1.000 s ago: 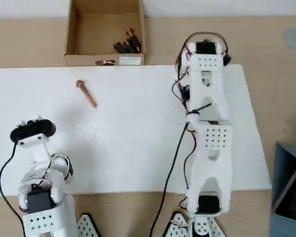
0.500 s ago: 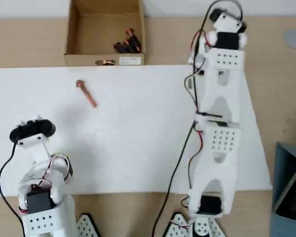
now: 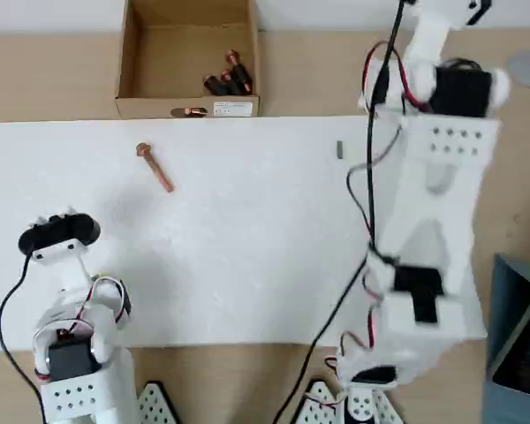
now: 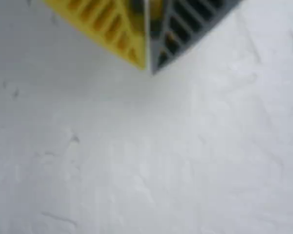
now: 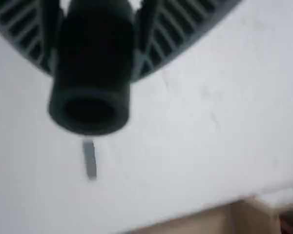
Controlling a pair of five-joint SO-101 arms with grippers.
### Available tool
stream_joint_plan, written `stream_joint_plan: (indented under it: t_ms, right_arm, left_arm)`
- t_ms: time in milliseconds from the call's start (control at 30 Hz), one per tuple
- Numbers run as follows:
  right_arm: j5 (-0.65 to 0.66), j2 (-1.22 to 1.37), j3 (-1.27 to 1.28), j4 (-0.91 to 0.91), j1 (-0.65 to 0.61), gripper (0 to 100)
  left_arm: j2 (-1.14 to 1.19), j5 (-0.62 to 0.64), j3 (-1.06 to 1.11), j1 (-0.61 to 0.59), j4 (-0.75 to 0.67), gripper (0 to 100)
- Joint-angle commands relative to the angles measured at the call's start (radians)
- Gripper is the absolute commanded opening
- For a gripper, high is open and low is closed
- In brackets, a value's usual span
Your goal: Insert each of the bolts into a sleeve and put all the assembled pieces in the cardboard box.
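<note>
A black sleeve (image 5: 90,97) is gripped by the right gripper (image 5: 95,66), its open mouth turned outward. It is probably held that way so a bolt can be fed straight in. The right arm (image 3: 433,177) is raised high over the 3 o'clock side of the white mat (image 3: 247,265), well apart from the other parts. A small grey sliver (image 3: 339,150) is seen at about 1 o'clock on the mat; what it is cannot be told.

One bolt (image 3: 154,166) is left lying at 10 o'clock on the mat, slanted, head toward the box (image 3: 122,62). A copper piece (image 3: 190,112) is seen through the hand hole in the box's near wall, inside it, so it is not judged a second loose bolt. Inside the box, a few finished pieces (image 3: 228,79) are gathered in the 4 o'clock corner.

The left gripper (image 4: 147,63) is parked low over the mat at 7 o'clock. Its yellow and grey fingers are pressed together at the tips, with nothing between them. It is the nearer one to the loose bolt, so that bolt would most likely be fetched by it and brought to the waiting sleeve.

Care will be called for at the joining — a slim bolt and a small bore must be lined up in mid-air, and a slight tilt could see the bolt dropped.
</note>
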Motion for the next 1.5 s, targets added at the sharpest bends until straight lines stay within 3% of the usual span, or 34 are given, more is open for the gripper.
stream_joint_plan:
  t_ms: [0,367,600,867,967,1233,1467]
  right_arm:
    - [0.021,-0.246,0.209,0.018,0.019,0.9]
    - [0.034,-0.710,0.848,-0.078,0.019,0.9]
    - [0.040,-1.013,1.202,-0.170,0.013,0.9]
    - [0.140,-1.328,1.495,-0.249,0.016,0.9]
    - [0.138,-1.374,1.560,-0.267,0.016,0.9]
    - [0.137,-1.386,1.575,-0.275,0.019,0.9]
    - [0.132,-1.388,1.577,-0.276,0.021,0.9]
  left_arm:
    - [-0.007,-0.006,-0.006,-0.009,-0.014,0]
    - [-0.005,-0.003,-0.014,-0.014,-0.012,0]
    - [-0.001,-0.002,-0.137,-0.008,-0.011,0]
    - [0.030,-0.002,-0.299,0.014,0.023,0]
    - [0.110,0.005,-0.379,0.094,0.083,0]
    - [0.499,0.221,-0.718,0.245,0.091,0]
    - [0.958,0.387,-1.025,0.253,0.089,0]
